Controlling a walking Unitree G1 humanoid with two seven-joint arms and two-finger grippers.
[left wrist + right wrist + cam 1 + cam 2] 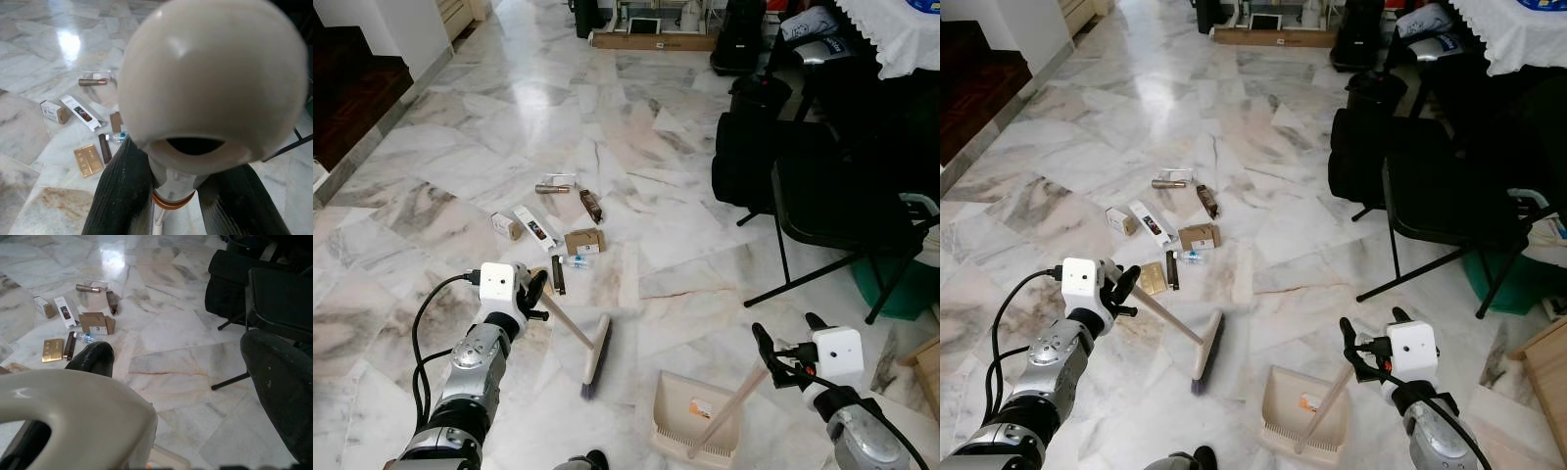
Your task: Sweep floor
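A: Left side first. Left gripper point(537, 291) clamps the top of the broom point(595, 355) handle, fingers tight on it. The left wrist view confirms: the rounded handle end sits between both black fingers point(122, 196).

B: Why held so high on the handle?

A: My guess is reach. The handle slants down to the right, so the head sits on the marble floor point(607, 147) just short of the litter point(558, 230): small boxes, a tube, a flat gold packet, strewn ahead of the robot.

B: Middle?

A: The broom head lies near the dustpan point(690, 416), apart from it. Litter lies beyond both, unswept.

B: Right side?

A: Right gripper point(778, 357) grips the dustpan's long handle, fingers closed around it. The pan rests flat on the floor, mouth facing the litter, likely set to receive it.

B: Hazards?

A: Black folding chair point(832, 215), far right. Legs near the sweep path, I'd judge.
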